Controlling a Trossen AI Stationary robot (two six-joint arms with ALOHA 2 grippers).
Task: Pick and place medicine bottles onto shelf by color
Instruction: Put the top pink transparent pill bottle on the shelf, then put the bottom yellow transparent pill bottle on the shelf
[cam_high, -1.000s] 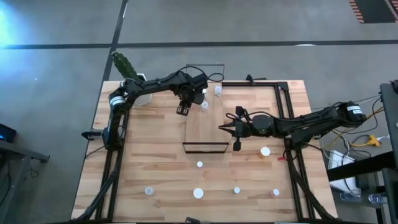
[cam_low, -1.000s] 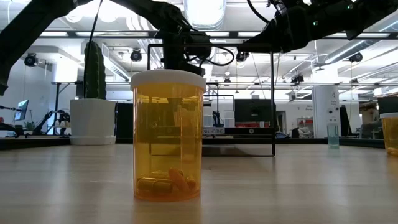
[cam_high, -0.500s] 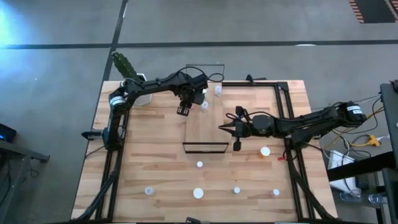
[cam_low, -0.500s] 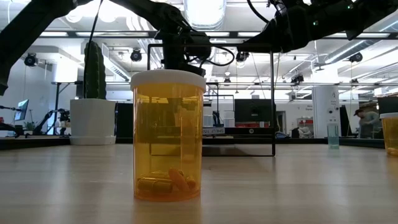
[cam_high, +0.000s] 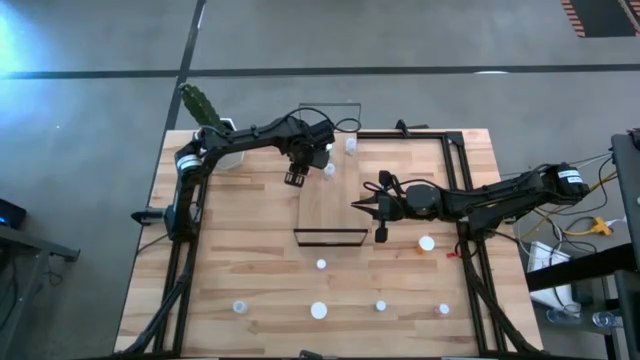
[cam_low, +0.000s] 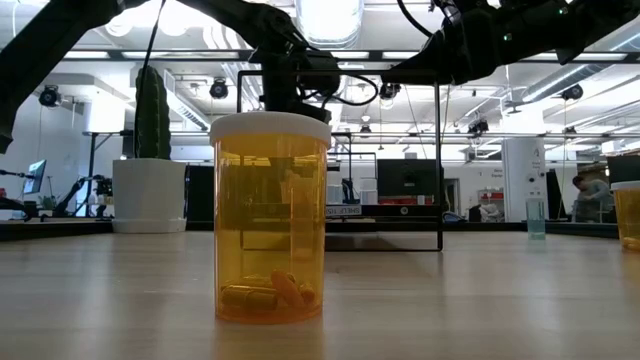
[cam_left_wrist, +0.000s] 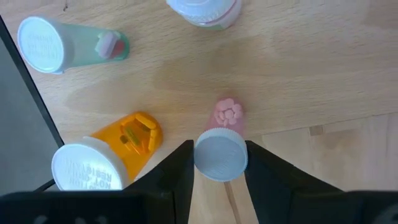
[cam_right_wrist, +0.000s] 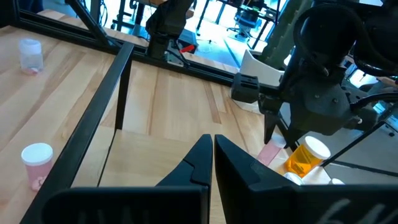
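The shelf (cam_high: 330, 205) is a light-wood board with black wire ends, lying mid-table. My left gripper (cam_high: 296, 177) hangs over its far left corner, pointing steeply down, shut on a pink medicine bottle (cam_left_wrist: 227, 114) with a white cap. An orange bottle (cam_left_wrist: 121, 149), a green one (cam_left_wrist: 71, 46) and a third bottle (cam_left_wrist: 205, 9) stand close by on the wood. My right gripper (cam_high: 358, 205) hovers level at the shelf's right side, shut and holding nothing (cam_right_wrist: 211, 149). More bottles (cam_high: 320, 264) stand on the near half of the table. My left gripper pinches the pink bottle's white cap (cam_left_wrist: 219, 163) between its two fingers, one on each side of the rim. The fingers (cam_left_wrist: 180, 168) come from above, pointing steeply down. The bottle hangs upright below them (cam_right_wrist: 272, 151); I cannot tell whether its base touches the board.
A cactus in a white pot (cam_high: 205, 110) stands at the far left corner. Black rails (cam_high: 465, 190) edge the table. Loose bottles stand along the near side (cam_high: 318, 310) and at the right (cam_high: 427, 242). An orange bottle (cam_low: 270, 215) fills the low view.
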